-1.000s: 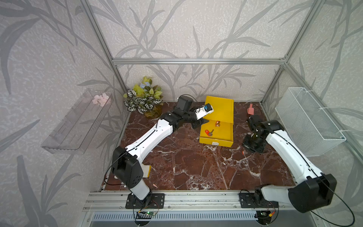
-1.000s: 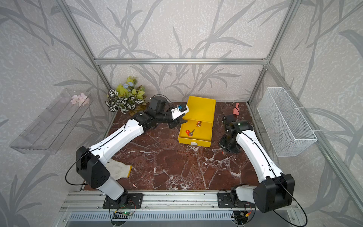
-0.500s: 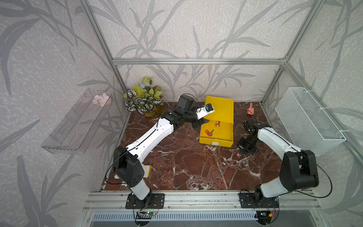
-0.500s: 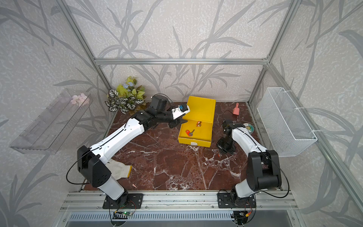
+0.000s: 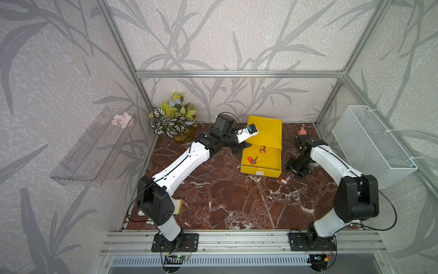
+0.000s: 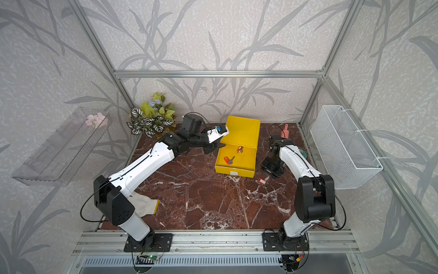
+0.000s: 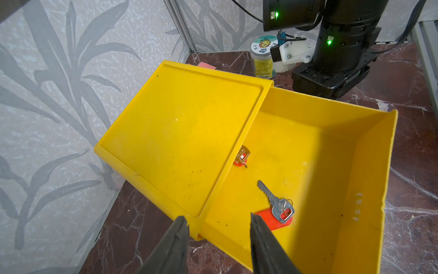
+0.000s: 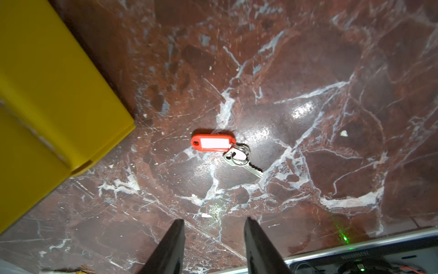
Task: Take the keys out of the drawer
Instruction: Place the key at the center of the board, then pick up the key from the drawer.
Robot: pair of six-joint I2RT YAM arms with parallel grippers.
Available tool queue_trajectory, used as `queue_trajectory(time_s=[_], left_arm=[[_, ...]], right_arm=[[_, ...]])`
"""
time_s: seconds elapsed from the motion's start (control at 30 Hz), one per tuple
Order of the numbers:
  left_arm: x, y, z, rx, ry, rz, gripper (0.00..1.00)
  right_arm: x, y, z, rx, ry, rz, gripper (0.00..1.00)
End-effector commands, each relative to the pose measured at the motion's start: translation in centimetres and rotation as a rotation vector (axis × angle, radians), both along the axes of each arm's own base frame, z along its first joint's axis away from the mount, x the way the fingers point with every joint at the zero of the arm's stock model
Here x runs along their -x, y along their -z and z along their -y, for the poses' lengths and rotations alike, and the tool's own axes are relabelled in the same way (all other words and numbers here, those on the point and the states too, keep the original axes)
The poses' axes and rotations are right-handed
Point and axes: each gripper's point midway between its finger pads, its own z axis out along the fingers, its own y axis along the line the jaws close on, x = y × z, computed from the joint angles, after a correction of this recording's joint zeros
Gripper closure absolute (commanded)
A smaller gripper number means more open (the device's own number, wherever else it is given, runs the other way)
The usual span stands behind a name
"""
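From my station, the left gripper (image 7: 218,217) has its jaws partly open with nothing between them. It hangs high above the side of the yellow drawer (image 7: 369,189), with the yellow case (image 7: 184,132) well below its fingers. The fingertips are well above the red-tagged key (image 7: 277,211), which lies on the drawer floor. A second bunch with an orange tag (image 7: 243,155) lies deeper in the drawer, half tucked under the lip of the case. I can't make out how many keys it carries.

The right gripper (image 8: 213,219) is partly open and empty above the marble tabletop (image 8: 331,71). The key with the red label tag (image 8: 220,147) lies flat on the marble ahead of the fingers, clear of them and near the drawer's front corner. Both top views show it outside the drawer (image 5: 283,181) (image 6: 262,181). A small labelled jar (image 7: 262,57) stands behind the right arm.
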Motion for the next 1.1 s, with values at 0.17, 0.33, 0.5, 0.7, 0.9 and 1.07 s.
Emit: queue_trajectory(time_s=[0.17,0.33,0.5,0.7,0.9,1.07], left_arm=[[-0.6,-1.1,-0.8,0.056,-0.102,0.013,0.55],[-2.5,-1.6,-2.6,0.133,-0.279,0.017,0.56],[-4.5,-1.6,-5.2,0.217,-0.422,-0.020,0.57],[-6.5,-0.4,-6.9,0.286,-0.501,-0.099,0.58],[-8.2,0.2,-8.3,0.356,-0.575,-0.147,0.57],[-9.1,0.4,-8.7,0.405,-0.574,-0.183,0.57]], right_arm=[[-1.3,-5.6,0.7,0.034,-0.029,0.097,0.58],[-3.2,-11.0,0.3,0.020,-0.091,0.257,0.60],[-4.0,-16.2,-1.0,0.025,-0.206,0.381,0.62],[-6.2,-23.1,-9.5,-0.018,-0.624,0.663,0.65],[-4.9,-22.0,-18.6,-0.100,-1.022,0.653,0.64],[-3.4,-18.6,-22.2,-0.089,-1.230,0.555,0.64]])
